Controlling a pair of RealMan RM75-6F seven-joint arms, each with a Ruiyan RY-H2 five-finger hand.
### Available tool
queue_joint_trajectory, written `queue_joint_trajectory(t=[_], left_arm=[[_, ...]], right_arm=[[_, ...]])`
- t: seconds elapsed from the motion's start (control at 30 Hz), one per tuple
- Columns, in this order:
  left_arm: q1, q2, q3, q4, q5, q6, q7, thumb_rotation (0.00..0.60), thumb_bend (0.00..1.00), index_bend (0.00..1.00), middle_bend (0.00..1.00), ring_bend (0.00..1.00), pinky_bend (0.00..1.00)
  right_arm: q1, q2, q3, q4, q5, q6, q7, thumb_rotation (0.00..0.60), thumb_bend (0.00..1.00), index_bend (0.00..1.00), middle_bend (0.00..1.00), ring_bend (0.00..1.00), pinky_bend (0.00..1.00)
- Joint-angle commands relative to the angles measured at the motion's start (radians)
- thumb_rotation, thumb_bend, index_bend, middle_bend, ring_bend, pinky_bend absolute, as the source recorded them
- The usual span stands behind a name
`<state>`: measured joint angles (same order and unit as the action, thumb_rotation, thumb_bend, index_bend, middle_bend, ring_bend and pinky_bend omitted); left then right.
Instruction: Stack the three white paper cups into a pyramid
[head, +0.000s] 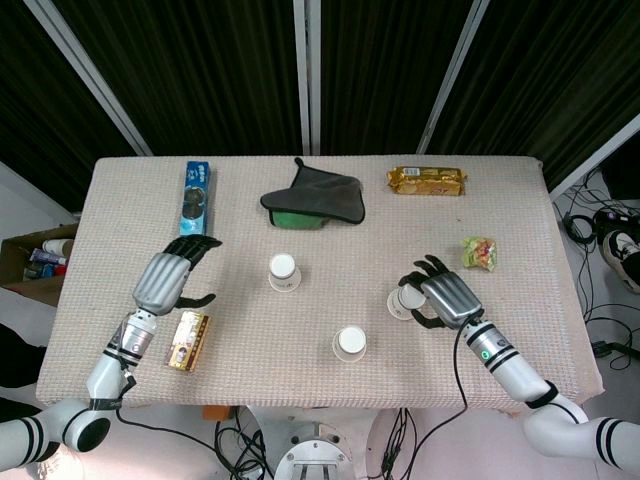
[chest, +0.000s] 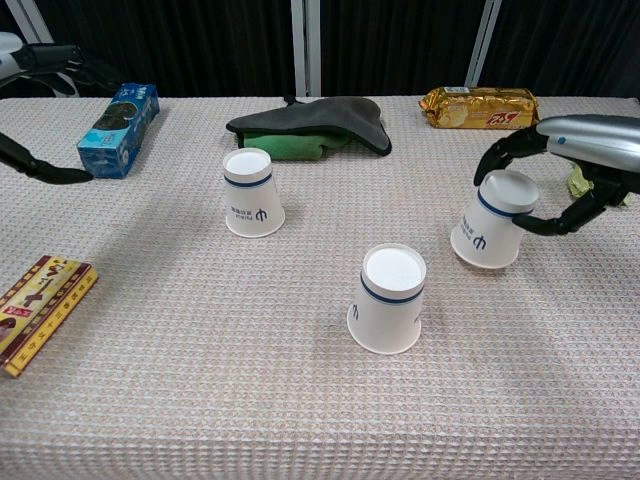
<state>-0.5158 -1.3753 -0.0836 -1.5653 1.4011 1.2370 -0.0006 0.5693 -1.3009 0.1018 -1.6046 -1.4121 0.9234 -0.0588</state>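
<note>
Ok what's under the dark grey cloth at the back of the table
A green item pokes out from beneath the grey cloth along its front edge. The cloth covers the rest, so what it is cannot be told.

The robot has two long arms. Each arm is white with black rings at the joints. The left hand (head: 170, 276) has a shiny silver back and black fingers (head: 197, 243). The right hand (head: 442, 297) looks the same, silver on top with black fingers (chest: 502, 156). The wrists are grey metal tubes with dark bands. A small green light glows on the right wrist. A thin black cable hangs from the right wrist. There may be a tiny mark on the left wrist, but it is too small to read.
</note>
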Motion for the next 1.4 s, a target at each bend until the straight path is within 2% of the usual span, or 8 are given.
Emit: queue_joint_trajectory(t=[0.03, 0.2, 0.5, 0.87, 1.4], left_arm=[[0.018, 0.012, 0.010, -0.006, 0.022, 0.021, -0.008, 0.600, 0.15, 0.17, 0.17, 0.13, 0.18], [0.042, 0.015, 0.024, -0.002, 0.052, 0.049, -0.017, 0.600, 0.15, 0.17, 0.17, 0.13, 0.18], [0.077, 0.019, 0.036, 0.006, 0.061, 0.067, -0.033, 0.600, 0.15, 0.17, 0.17, 0.13, 0.18], [0.096, 0.008, 0.041, 0.030, 0.089, 0.077, -0.063, 0.600, 0.15, 0.17, 0.17, 0.13, 0.18], [0.103, 0.003, 0.038, 0.043, 0.111, 0.069, -0.093, 0.600, 0.15, 0.17, 0.17, 0.13, 0.18]], right_arm=[[0.023, 0.005, 0.028, -0.018, 0.004, 0.002, 0.004, 0.600, 0.36, 0.36, 0.36, 0.09, 0.09], [0.104, -0.047, 0.089, -0.009, 0.075, -0.056, -0.061, 0.600, 0.35, 0.38, 0.36, 0.09, 0.09], [0.277, -0.193, 0.163, 0.081, 0.318, -0.184, -0.226, 0.600, 0.35, 0.38, 0.35, 0.09, 0.09], [0.405, -0.311, 0.171, 0.182, 0.490, -0.207, -0.323, 0.600, 0.35, 0.38, 0.34, 0.09, 0.10], [0.450, -0.377, 0.155, 0.226, 0.527, -0.172, -0.313, 0.600, 0.35, 0.38, 0.34, 0.09, 0.09]])
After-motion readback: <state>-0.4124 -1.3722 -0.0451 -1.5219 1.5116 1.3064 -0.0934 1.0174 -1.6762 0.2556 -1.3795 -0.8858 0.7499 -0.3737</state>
